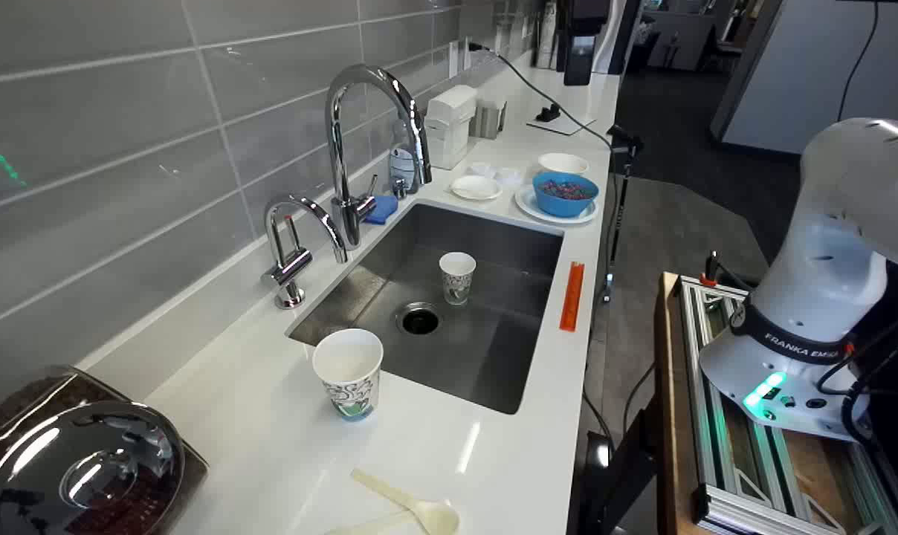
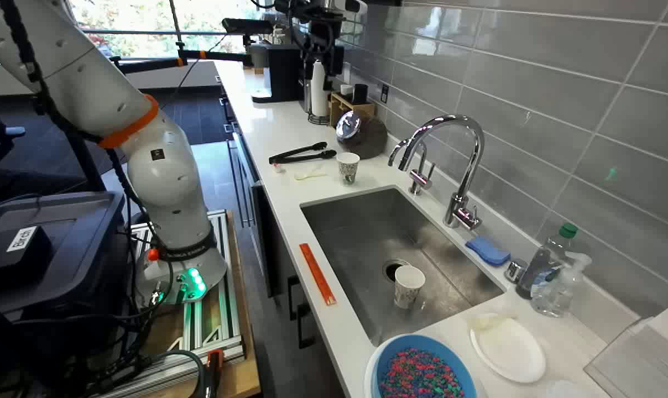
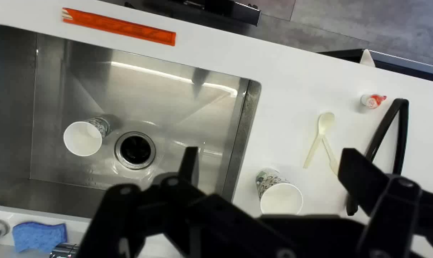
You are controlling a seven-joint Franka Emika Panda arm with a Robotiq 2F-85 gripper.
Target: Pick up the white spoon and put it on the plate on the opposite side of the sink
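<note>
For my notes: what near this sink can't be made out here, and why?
In an exterior view, the frame's bottom edge clips the off-white plastic spoon at its bowl.
In the wrist view, the robot's black hand hides part of the long black tongs.
In an exterior view, the pale thing overlapping the flat round white plate is too blurred to name.
In an exterior view, the frame's bottom edge cuts off the round blue bowl.

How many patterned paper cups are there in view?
2. One patterned cup stands in the sink, near the drain; the other cup stands on the counter, beside the sink.
</note>
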